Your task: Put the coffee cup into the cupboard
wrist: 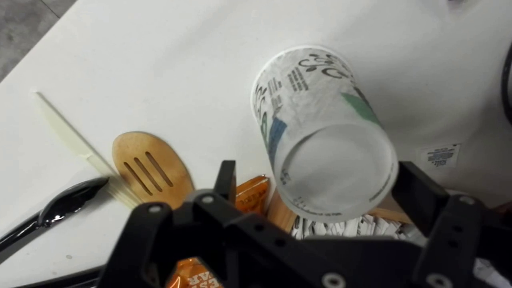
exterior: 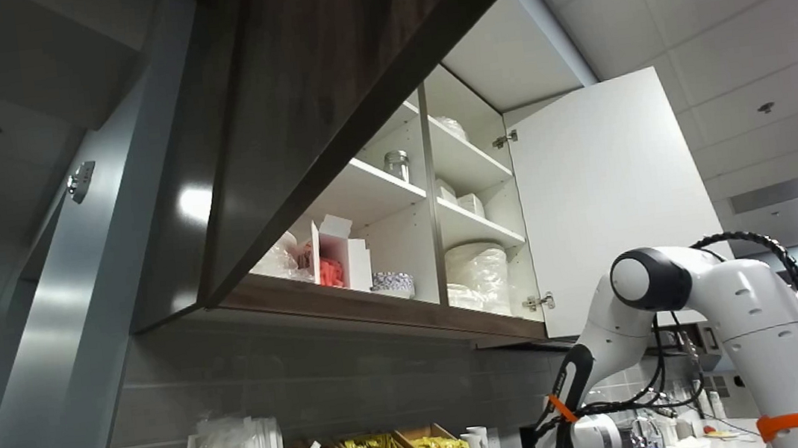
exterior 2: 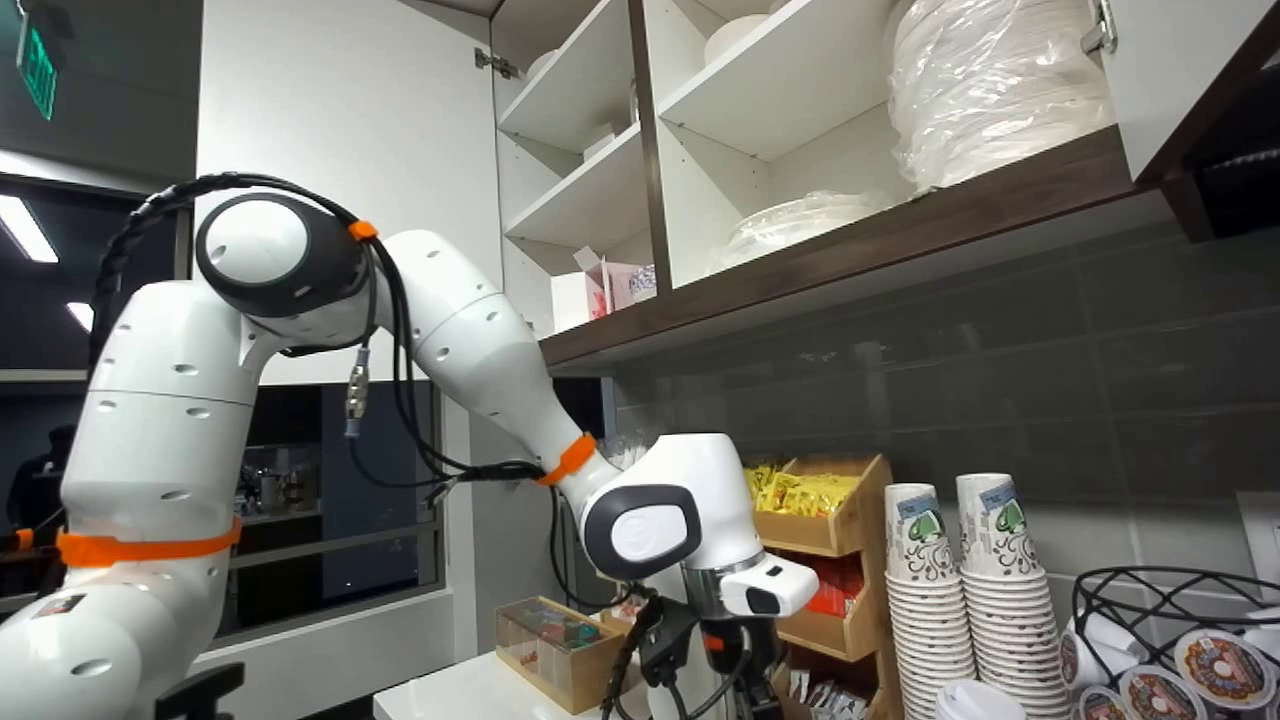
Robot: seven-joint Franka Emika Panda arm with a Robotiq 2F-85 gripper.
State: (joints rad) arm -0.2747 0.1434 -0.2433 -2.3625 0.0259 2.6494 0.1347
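The coffee cup [wrist: 310, 100], a paper cup with dark scroll print and green and blue patches, stands upside down on the white counter in the wrist view, base toward the camera. My gripper [wrist: 316, 172] is open, with its fingers either side of the cup's base. The right finger looks very close to the base edge; whether it touches cannot be told. A gap shows at the left finger. The gripper is partly cut off in an exterior view [exterior 2: 745, 685]. The cupboard [exterior: 379, 313] hangs open above the counter and also shows in an exterior view [exterior 2: 900, 225].
A slotted wooden spoon [wrist: 152, 164], a pale plastic knife [wrist: 66, 128] and a black utensil [wrist: 72, 200] lie left of the cup. Wooden organisers [exterior 2: 865, 560] and cup stacks [exterior 2: 930, 620] stand along the wall. A white box [exterior: 343, 257] and wrapped plates [exterior 2: 800, 220] occupy the lowest shelf.
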